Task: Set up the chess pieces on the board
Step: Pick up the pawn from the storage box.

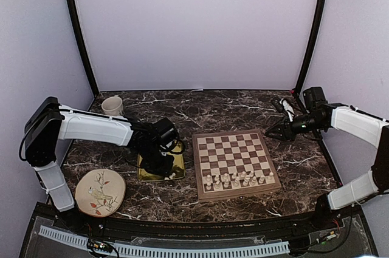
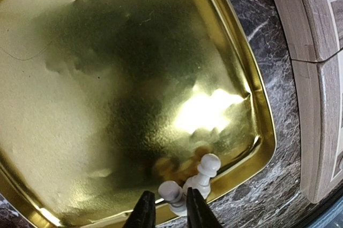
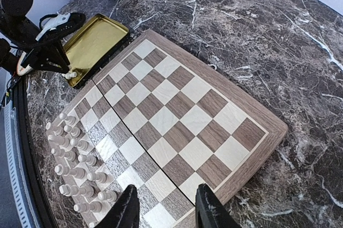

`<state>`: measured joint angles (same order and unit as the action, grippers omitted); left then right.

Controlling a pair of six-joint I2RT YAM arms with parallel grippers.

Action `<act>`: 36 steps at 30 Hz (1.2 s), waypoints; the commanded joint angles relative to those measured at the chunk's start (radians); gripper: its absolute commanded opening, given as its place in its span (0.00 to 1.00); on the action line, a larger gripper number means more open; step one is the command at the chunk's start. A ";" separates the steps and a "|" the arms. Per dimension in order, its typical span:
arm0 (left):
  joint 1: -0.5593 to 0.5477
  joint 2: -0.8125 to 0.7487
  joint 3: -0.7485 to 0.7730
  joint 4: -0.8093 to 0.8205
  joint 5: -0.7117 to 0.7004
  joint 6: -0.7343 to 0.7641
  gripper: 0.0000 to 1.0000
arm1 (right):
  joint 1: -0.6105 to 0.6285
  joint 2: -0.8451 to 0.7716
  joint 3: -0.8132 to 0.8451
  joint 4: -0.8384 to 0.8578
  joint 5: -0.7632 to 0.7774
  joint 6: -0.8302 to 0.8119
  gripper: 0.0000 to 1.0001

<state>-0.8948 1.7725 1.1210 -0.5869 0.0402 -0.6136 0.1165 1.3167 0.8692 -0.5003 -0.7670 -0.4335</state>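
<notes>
Left wrist: two pawns (image 2: 205,168), touching, in tray (image 2: 80,78) corner; one sits between left gripper (image 2: 170,206) tips, narrowly apart, clamping not discernible. Remaining pieces (image 3: 75,158) on board (image 3: 177,110), beside the spread right gripper (image 3: 163,198). Risk: neighbouring pawn knocked; rim fouls grip.

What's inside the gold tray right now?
Two white chess pieces sit in one corner of the tray, one between the fingers of the left gripper. The rest shows bare from the wrist; from above, the arm covers part.
</notes>
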 commanded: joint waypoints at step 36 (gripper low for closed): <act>-0.049 -0.156 -0.177 0.871 0.143 0.509 0.10 | -0.005 0.019 0.013 0.000 -0.017 -0.003 0.36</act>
<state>-0.9241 1.6020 0.9844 -0.0448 0.1184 -0.2100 0.1165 1.3262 0.8692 -0.5201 -0.7704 -0.4362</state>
